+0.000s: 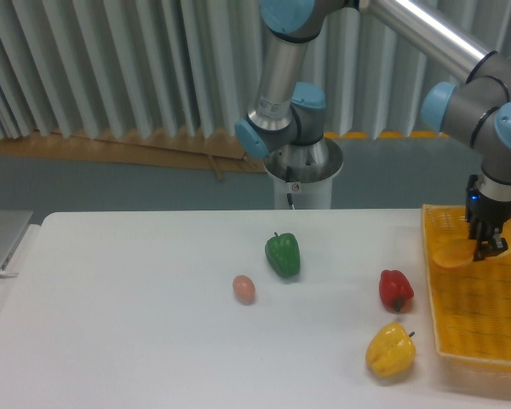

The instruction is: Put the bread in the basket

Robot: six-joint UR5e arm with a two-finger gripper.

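One loaf, the bread [453,253], pinched in the closed gripper [487,249] above the basket [477,324]. Its long axis runs left-right, visible end pointing left of the pincer. Release looks near.

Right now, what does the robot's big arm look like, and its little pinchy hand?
The robot arm has shiny silver metal tubes joined by grey rounded joints with light-blue caps. Its round silver-white base carries a thin black cable. The small two-finger gripper is black, with a tiny blue light above it.
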